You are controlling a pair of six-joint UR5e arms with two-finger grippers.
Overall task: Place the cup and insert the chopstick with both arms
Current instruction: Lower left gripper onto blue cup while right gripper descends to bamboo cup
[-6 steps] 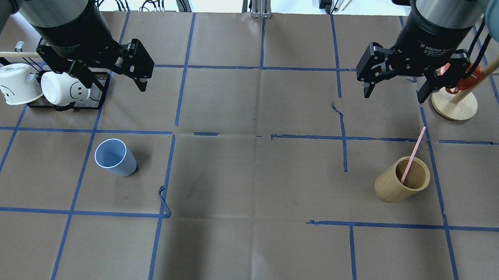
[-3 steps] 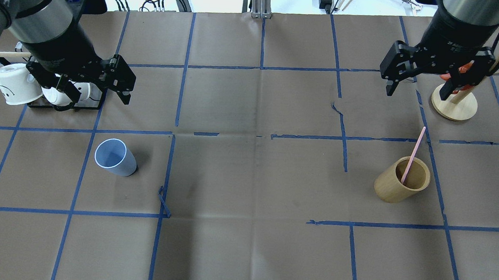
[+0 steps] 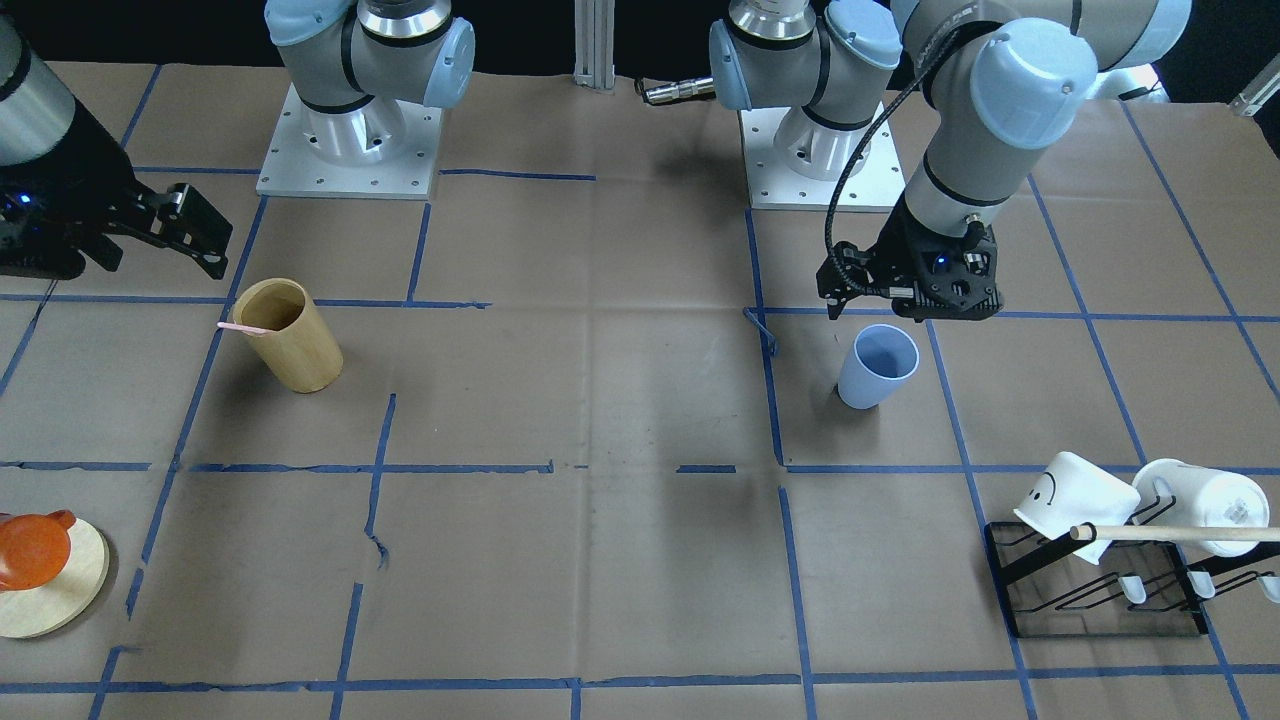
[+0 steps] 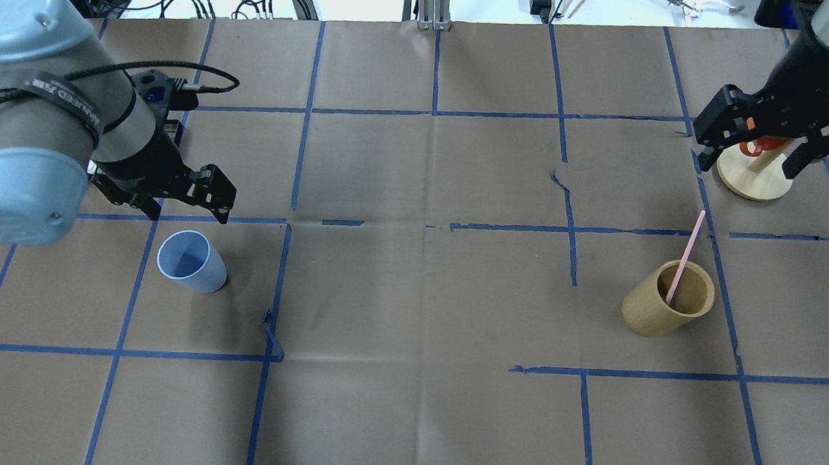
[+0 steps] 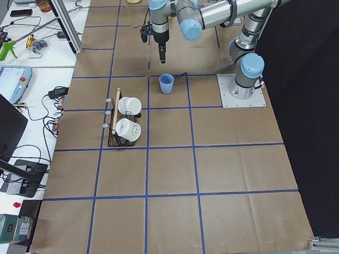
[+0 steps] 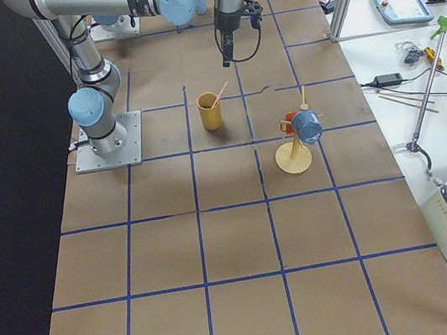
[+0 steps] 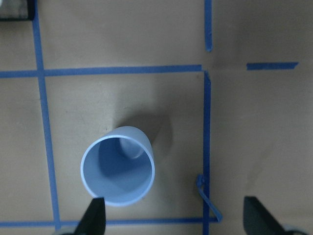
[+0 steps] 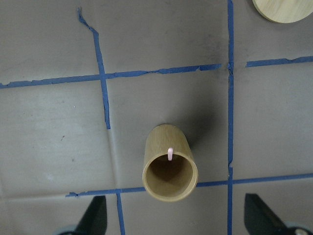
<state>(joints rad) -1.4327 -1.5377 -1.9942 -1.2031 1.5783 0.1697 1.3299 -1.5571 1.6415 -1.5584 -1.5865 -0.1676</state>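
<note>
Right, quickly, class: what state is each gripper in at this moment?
Left gripper: open, holding nothing.
Right gripper: open, holding nothing.

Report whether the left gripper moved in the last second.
Yes. In the overhead view the left gripper shifted down-frame, ending just up-frame of the light blue plastic cup.

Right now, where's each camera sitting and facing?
Front: across the table, facing robot; left arm, right arm.
Overhead: behind robot, looking down; left tool, right tool.
Exterior left: table's end; left arm near.
Exterior right: opposite end; right arm near.
Left wrist: down on blue cup; fingertips.
Right wrist: down on bamboo cup; fingertips.
Front, overhead share both cups.
</note>
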